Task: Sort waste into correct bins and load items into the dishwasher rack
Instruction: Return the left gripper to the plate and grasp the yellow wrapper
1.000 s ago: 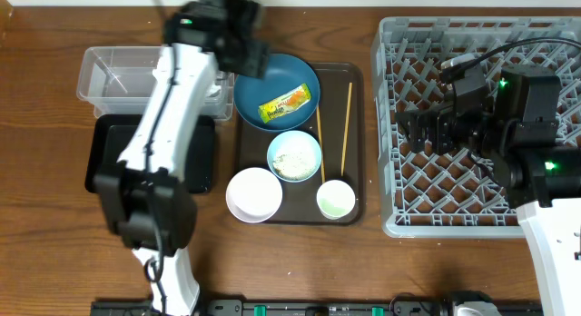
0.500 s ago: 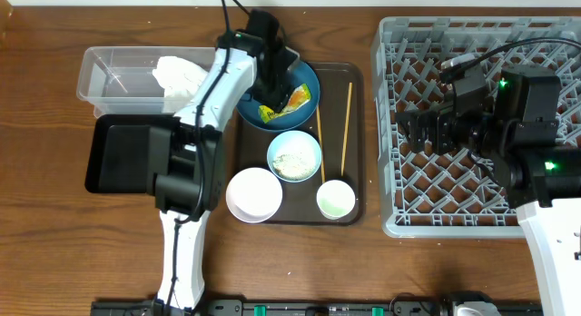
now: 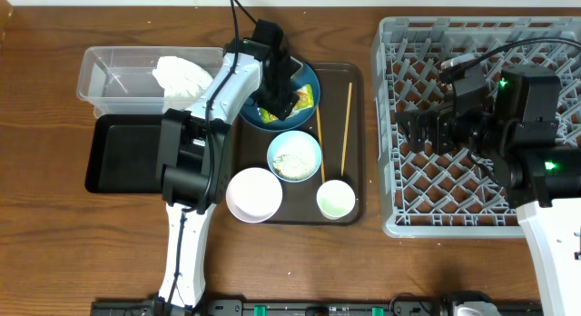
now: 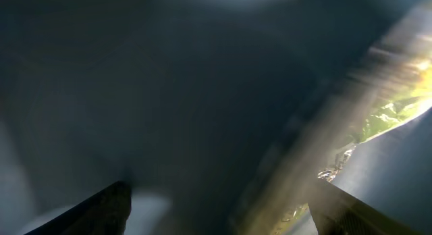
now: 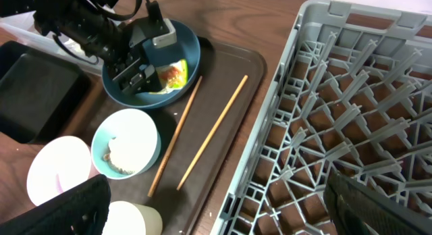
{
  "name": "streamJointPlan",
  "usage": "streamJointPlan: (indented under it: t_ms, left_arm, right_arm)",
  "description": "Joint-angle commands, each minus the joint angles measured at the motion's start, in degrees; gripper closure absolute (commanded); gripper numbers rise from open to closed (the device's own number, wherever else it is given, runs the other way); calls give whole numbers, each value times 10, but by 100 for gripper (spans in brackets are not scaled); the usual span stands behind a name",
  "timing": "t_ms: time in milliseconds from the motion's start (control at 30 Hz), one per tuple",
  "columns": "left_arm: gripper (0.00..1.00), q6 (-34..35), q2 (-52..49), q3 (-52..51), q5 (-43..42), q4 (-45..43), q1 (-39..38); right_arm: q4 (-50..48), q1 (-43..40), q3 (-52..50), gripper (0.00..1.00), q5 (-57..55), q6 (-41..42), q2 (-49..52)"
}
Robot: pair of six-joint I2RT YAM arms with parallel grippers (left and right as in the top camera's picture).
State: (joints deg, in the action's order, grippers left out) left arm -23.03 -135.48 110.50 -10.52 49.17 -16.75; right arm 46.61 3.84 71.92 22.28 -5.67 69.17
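My left gripper [image 3: 280, 103] hangs low in the dark blue dish [image 3: 310, 77], open over the yellow-green wrapper [image 3: 306, 100]. In the left wrist view the wrapper [image 4: 395, 112] lies by the right finger [image 4: 351, 215], everything blurred. The white napkin [image 3: 182, 75] lies in the clear tub [image 3: 109, 80]; the black tray [image 3: 132, 157] sits just in front of it. A light blue bowl [image 3: 293, 157] holds rice scraps, beside a white bowl [image 3: 254, 194], a small cup [image 3: 336, 200] and two chopsticks [image 3: 346, 125]. Above the grey rack's [image 3: 481, 44] left side my right gripper [image 3: 418, 133] stays open and empty.
The dishes all rest on a dark brown serving tray [image 3: 356, 80] between the bins and the rack. The left arm [image 3: 195, 143] stretches across the black tray's right edge. Bare wooden table [image 3: 54, 243] shows in front.
My left arm has come down over the wrapper, jaws widening. The right arm has not moved.
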Motion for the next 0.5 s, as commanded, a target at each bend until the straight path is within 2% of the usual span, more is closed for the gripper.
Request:
streamJointPlan:
  t_ms: [0, 67, 100, 167, 200, 300, 333, 467]
  left_arm:
    - [14, -7, -23, -5, -4, -1, -3]
    - [19, -7, -24, -5, -4, -3, -3]
    - [26, -7, -24, -5, -4, -5, -3]
    - [46, -7, -24, -5, -4, -9, -3]
    - [60, -7, -24, -5, -4, -13, -3]
    - [81, -1, -24, -2, -4, -12, -3]
    - [91, 13, -23, 0, -4, -12, -3]
    - [94, 101, -2, 11, -4, -12, -3]
  right_arm:
    - [-1, 7, -3, 1, 0, -4, 1]
    - [-1, 7, -3, 1, 0, -4, 1]
    - [-1, 7, -4, 1, 0, -4, 1]
    - [-1, 7, -3, 1, 0, -4, 1]
    - [-1, 7, -4, 1, 0, -4, 1]
    - [-1, 7, -3, 1, 0, -4, 1]
    - [-1, 7, -4, 1, 0, -4, 1]
    - [-1, 7, -4, 1, 0, -4, 1]
